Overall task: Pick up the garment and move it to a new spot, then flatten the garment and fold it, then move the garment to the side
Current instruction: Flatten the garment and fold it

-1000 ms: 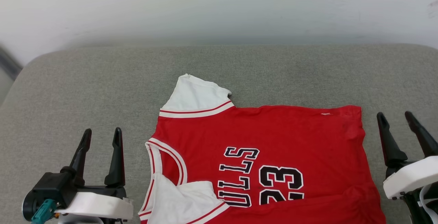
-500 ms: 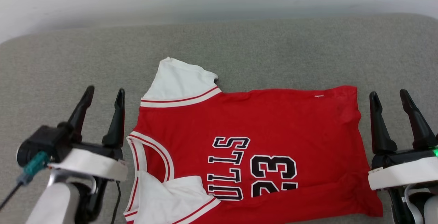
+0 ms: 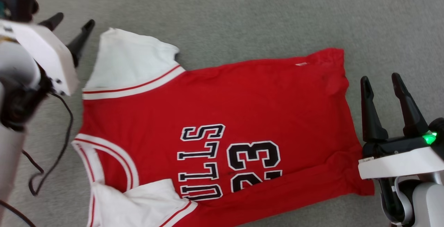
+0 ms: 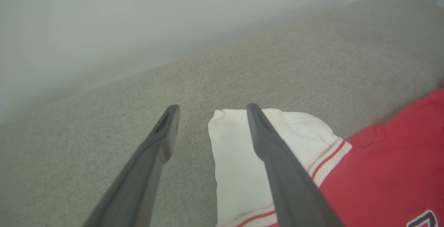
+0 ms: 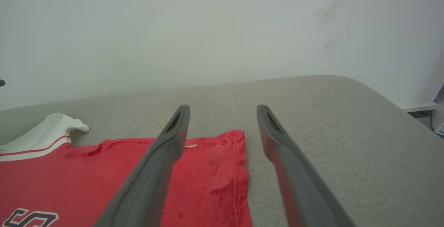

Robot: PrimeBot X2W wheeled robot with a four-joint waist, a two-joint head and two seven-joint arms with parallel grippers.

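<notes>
**Jersey spread out, both of your grippers open and empty beside it**

You have the garment [image 3: 222,109] lying on the grey cushion [image 3: 263,15], collar toward your left and hem toward your right, with its near edge folded over part of the number. Your left gripper [image 3: 74,18] is at the far white sleeve [image 4: 236,150], jaws spread wide and holding nothing. In the left wrist view one finger crosses the sleeve's corner and the other is over bare cushion, and neither touches. Your right gripper [image 3: 380,77] sits just beside the hem, jaws equally wide and empty, straddling the hem's far corner [image 5: 239,143] in the right wrist view.
</notes>
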